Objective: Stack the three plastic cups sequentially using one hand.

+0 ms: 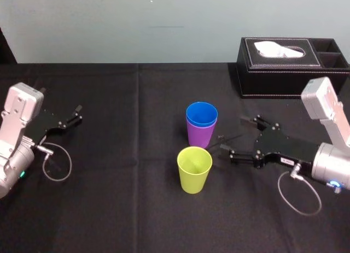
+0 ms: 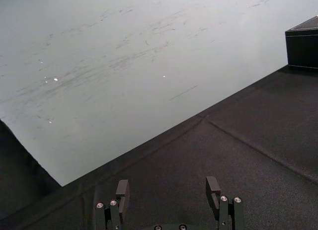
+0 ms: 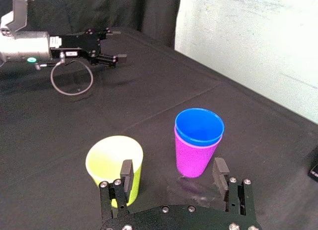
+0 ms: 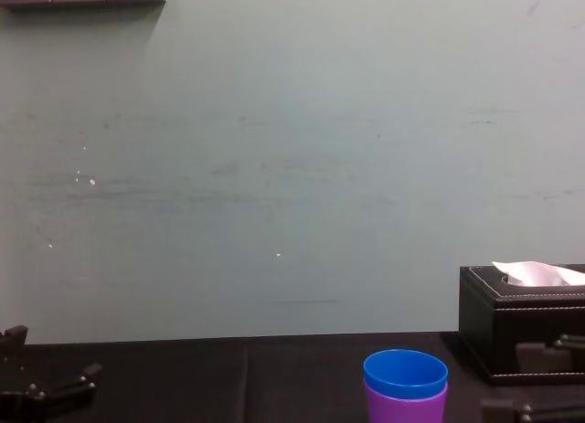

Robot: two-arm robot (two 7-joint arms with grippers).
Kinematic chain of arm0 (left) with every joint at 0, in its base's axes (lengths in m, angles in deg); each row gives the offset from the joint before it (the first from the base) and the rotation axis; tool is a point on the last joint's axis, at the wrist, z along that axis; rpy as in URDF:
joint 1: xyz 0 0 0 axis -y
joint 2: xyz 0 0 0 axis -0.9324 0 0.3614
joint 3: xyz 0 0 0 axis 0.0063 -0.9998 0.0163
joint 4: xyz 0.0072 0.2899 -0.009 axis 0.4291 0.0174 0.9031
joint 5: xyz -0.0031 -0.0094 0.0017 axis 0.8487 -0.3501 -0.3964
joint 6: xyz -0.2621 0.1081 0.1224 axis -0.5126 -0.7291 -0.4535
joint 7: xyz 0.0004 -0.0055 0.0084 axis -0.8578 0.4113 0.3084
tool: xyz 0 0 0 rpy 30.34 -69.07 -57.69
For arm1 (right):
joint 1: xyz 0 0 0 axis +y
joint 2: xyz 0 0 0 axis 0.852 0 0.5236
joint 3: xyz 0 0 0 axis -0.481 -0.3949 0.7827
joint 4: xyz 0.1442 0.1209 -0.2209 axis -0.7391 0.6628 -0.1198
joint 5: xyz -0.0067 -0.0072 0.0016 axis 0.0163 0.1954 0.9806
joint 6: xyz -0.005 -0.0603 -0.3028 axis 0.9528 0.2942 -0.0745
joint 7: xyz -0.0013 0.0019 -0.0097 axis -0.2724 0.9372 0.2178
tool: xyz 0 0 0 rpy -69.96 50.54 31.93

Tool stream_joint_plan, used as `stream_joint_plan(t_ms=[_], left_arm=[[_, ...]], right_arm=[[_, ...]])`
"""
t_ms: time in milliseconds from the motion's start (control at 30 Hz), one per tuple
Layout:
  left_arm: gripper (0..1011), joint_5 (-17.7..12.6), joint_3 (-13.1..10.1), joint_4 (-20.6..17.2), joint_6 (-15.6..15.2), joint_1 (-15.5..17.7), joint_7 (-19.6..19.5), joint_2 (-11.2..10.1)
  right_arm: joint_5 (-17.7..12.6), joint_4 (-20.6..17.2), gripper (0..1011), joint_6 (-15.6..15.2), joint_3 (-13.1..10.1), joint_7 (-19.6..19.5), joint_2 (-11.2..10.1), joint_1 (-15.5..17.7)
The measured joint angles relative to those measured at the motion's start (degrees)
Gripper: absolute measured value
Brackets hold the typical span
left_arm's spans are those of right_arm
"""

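Observation:
A blue cup (image 1: 202, 113) sits nested inside a purple cup (image 1: 199, 136) at the table's middle. A yellow-green cup (image 1: 194, 169) stands alone just in front of the pair, upright. My right gripper (image 1: 232, 136) hovers just right of the cups, pointing at them, open and holding nothing. From its wrist I see its fingers (image 3: 127, 173) spread, with the yellow-green cup (image 3: 113, 158) and the blue cup (image 3: 198, 125) in the purple one (image 3: 193, 159) beyond them. My left gripper (image 1: 77, 115) rests at the far left, open (image 2: 168, 189) and empty.
A black tissue box (image 1: 290, 64) stands at the back right, behind my right arm. A black cloth (image 1: 126, 209) covers the table. A pale wall (image 4: 274, 167) closes off the far edge.

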Motion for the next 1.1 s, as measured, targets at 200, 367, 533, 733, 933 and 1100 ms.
stream_joint_plan(t_ms=[200, 367, 533, 733, 933, 1100], left_arm=[[1011, 0.0, 0.0, 0.0, 0.0, 0.0, 0.0, 0.0], [1011, 0.0, 0.0, 0.0, 0.0, 0.0, 0.0, 0.0], [1011, 0.0, 0.0, 0.0, 0.0, 0.0, 0.0, 0.0], [1011, 0.0, 0.0, 0.0, 0.0, 0.0, 0.0, 0.0], [1011, 0.0, 0.0, 0.0, 0.0, 0.0, 0.0, 0.0], [1012, 0.0, 0.0, 0.0, 0.0, 0.0, 0.0, 0.0]], right_arm=[[-0.61, 0.01, 1000, 0.44, 0.42, 0.67, -0.76, 1.23], [-0.54, 0.18, 1002, 0.88, 1.61, 1.9, -1.47, 1.7], [0.19, 0.52, 1000, 1.64, 3.26, 3.78, -2.12, 1.49], [0.62, 1.16, 1000, 1.71, 4.77, 4.67, -1.92, 0.79], [0.85, 2.59, 1000, 1.56, 6.27, 5.24, -0.88, -0.64], [0.84, 4.35, 1002, 1.36, 7.46, 6.02, 0.14, -1.95]])
